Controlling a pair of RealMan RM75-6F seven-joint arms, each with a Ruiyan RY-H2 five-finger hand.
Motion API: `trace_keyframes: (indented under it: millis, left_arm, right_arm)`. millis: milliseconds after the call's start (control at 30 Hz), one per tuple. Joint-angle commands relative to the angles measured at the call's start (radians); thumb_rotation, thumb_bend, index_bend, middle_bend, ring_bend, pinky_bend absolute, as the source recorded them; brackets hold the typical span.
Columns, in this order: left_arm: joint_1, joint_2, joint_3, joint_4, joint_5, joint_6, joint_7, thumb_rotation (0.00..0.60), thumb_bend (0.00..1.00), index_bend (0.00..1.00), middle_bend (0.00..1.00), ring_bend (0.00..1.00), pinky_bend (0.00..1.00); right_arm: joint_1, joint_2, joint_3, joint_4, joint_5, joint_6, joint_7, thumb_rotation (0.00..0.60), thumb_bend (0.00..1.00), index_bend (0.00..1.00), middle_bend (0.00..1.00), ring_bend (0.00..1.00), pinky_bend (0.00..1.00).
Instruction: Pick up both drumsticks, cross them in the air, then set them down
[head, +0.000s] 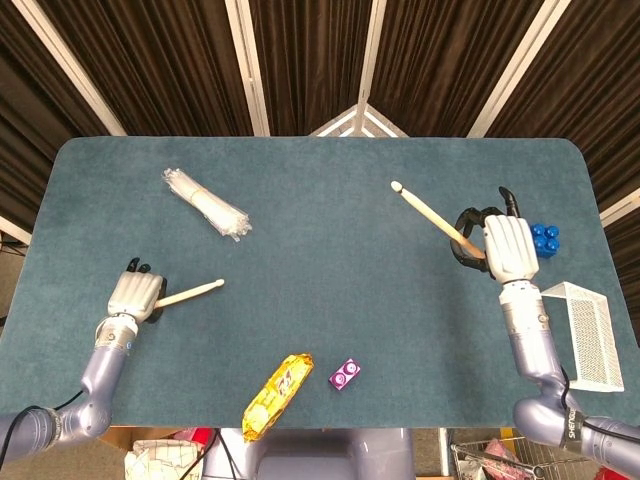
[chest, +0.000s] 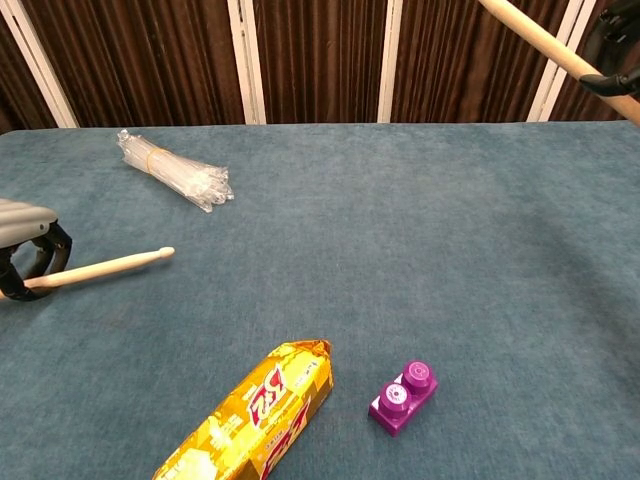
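Observation:
My left hand (head: 135, 295) grips one wooden drumstick (head: 190, 292) at the left of the table, tip pointing right and raised a little off the cloth; the chest view shows the left hand (chest: 22, 245) and that stick (chest: 105, 267) at the left edge. My right hand (head: 508, 248) holds the other drumstick (head: 430, 217) up in the air at the right, tip pointing up and to the left. In the chest view this stick (chest: 545, 50) crosses the top right corner, with the right hand (chest: 612, 50) mostly cut off.
A bundle of clear straws (head: 206, 203) lies at the back left. A yellow snack packet (head: 277, 395) and a purple brick (head: 345, 374) sit near the front edge. A blue brick (head: 543, 239) and a white wire basket (head: 588, 333) are by my right arm.

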Motion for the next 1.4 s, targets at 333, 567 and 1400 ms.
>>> trace_keyframes:
  millis: [333,567,1400]
  left_arm:
    - [0.048,0.024,-0.027,0.018,0.290,0.087,-0.241,0.600,0.56,0.62,0.60,0.16,0.00]
    - [0.073,0.060,-0.045,0.038,0.548,0.209,-0.465,0.600,0.56,0.62,0.60,0.16,0.00]
    - [-0.026,0.019,-0.222,-0.099,0.488,0.121,-0.554,0.600,0.54,0.62,0.60,0.16,0.00]
  right_arm:
    - [0.000,0.003,0.015,-0.012,0.000,0.023,-0.014,0.600,0.48,0.75,0.69,0.42,0.00]
    - [0.014,-0.013,0.039,0.013,0.004,0.022,0.017,0.600,0.48,0.75,0.69,0.43,0.00]
    - [0.172,-0.118,0.095,0.067,-0.053,-0.013,-0.059,0.600,0.48,0.76,0.70,0.44,0.00]
